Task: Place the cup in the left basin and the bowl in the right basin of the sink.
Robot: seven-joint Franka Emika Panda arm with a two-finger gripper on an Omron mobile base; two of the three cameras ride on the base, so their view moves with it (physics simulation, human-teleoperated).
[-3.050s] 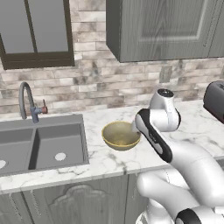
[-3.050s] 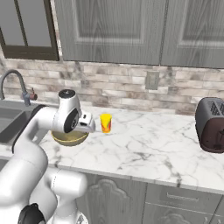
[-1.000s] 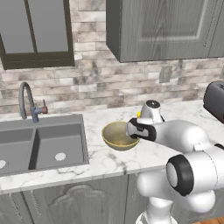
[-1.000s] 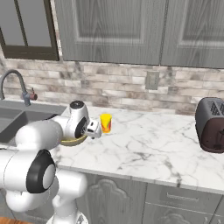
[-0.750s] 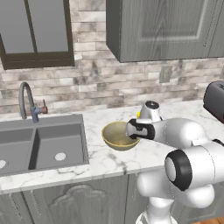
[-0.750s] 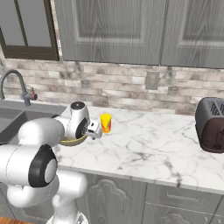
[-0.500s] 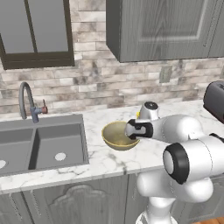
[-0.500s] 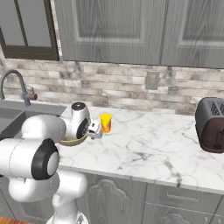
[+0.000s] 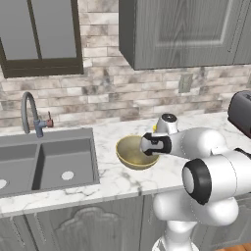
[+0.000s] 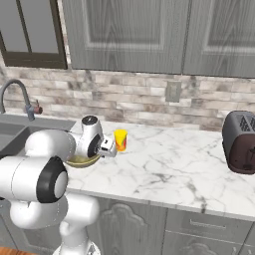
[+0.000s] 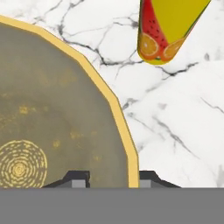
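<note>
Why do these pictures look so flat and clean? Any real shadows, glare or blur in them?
Left base view: even light, no glare, just a soft shadow under the bowl. Right base view: sharp all over, with a faint shadow beside the cup. Hand view: the bowl's rim and the cup loom large and slightly soft-edged; the counter shows no glare.

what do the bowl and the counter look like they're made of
The bowl: probably glazed ceramic or stoneware, given its matte olive inside with yellow speckles, a ring pattern and a paler tan rim. The counter: polished marble or a lookalike, white with grey veining.
</note>
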